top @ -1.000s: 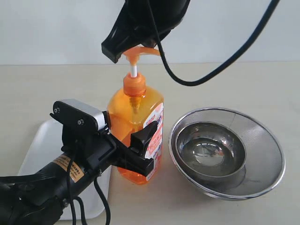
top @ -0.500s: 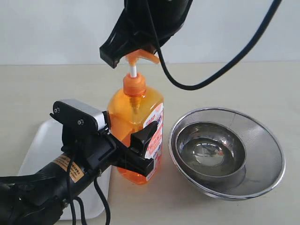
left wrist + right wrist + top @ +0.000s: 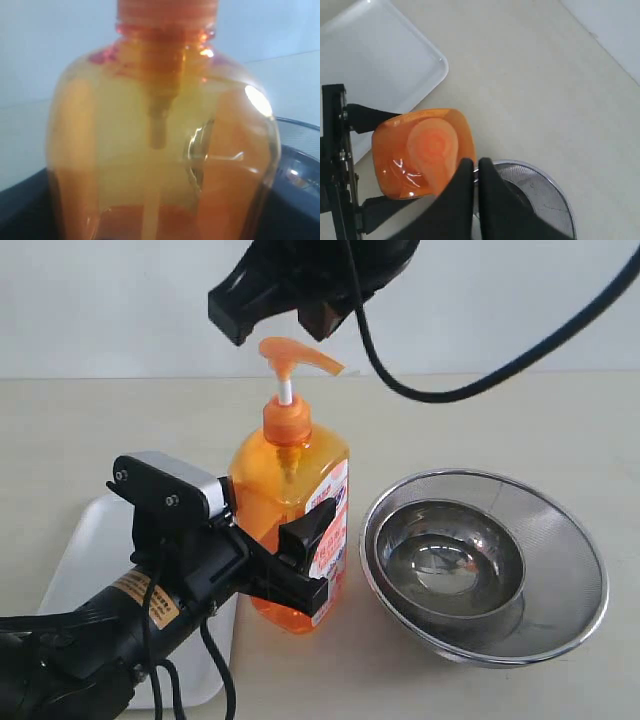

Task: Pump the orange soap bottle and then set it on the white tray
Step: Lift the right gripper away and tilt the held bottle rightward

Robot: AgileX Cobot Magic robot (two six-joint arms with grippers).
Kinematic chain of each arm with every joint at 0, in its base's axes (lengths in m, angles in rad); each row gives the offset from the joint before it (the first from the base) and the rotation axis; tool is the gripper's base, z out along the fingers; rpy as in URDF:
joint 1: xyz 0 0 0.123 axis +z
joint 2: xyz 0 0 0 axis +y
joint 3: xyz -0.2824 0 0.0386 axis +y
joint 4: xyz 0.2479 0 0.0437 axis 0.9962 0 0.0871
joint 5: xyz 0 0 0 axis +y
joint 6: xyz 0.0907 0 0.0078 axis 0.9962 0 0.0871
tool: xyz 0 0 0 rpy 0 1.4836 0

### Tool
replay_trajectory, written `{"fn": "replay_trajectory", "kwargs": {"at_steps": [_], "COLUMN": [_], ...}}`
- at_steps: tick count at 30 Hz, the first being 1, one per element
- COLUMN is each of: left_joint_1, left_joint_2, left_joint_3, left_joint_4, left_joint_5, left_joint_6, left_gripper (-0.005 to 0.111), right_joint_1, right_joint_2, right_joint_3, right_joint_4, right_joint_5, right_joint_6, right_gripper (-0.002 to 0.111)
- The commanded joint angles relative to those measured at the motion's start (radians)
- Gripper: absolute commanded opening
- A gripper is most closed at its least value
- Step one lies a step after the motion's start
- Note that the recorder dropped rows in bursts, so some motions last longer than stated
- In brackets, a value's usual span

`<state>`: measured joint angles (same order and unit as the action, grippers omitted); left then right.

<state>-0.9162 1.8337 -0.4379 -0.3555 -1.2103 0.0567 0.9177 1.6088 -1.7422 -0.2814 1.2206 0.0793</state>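
The orange soap bottle (image 3: 290, 502) stands upright on the table, just off the white tray's (image 3: 88, 550) right edge. My left gripper (image 3: 305, 560) is shut on the bottle's body, one black finger on each side. The left wrist view is filled by the bottle (image 3: 160, 150), with dark fingers (image 3: 20, 205) at its sides. My right gripper (image 3: 262, 306) hangs shut, a little above the orange pump head (image 3: 292, 352) and clear of it. In the right wrist view its tips (image 3: 476, 164) sit over the bottle's (image 3: 420, 150) edge, with the tray (image 3: 380, 55) beyond.
A round steel mesh bowl (image 3: 565, 540) with a smaller steel bowl inside stands close to the right of the bottle; its rim (image 3: 545, 182) shows under the right fingers. A black cable (image 3: 480, 380) hangs from the right arm. A pale wall rises behind the table.
My right gripper has lifted off the pump head, and the head has come up to its full height on the white stem. The left gripper and the bottle have not moved.
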Motion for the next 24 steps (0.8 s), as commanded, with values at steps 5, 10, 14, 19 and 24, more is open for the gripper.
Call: {"fn": "replay_trajectory", "kwargs": {"at_steps": [5,10,14,19,24], "left_joint_1": [-0.002,-0.002,-0.002,-0.002,-0.002], "left_joint_2": [0.005,0.005,0.005,0.005,0.005], "left_joint_3": [-0.001,-0.001,-0.001,-0.004,-0.004], "left_joint_4": [-0.01,-0.015,-0.015,-0.015,0.03], "left_joint_5": [-0.011,-0.011,-0.011,-0.011,-0.011], "left_joint_6": [0.109,0.183,0.195,0.23,0.274], "left_gripper": [0.005,0.005,0.005,0.005,0.005], "right_joint_1": [-0.002,-0.002,-0.002,-0.002,-0.002], "right_joint_2": [-0.136,-0.258,-0.376,-0.47,-0.572], "right_joint_3": [0.017,0.194,0.455,0.669,0.831], "right_joint_4": [-0.096,-0.215,-0.254,-0.264,-0.473], "right_joint_5": [0.0,0.0,-0.22,-0.426,-0.495], "right_joint_6": [0.181,0.299,0.43,0.521,0.774], "right_gripper": [0.0,0.0,0.0,0.0,0.0]}}
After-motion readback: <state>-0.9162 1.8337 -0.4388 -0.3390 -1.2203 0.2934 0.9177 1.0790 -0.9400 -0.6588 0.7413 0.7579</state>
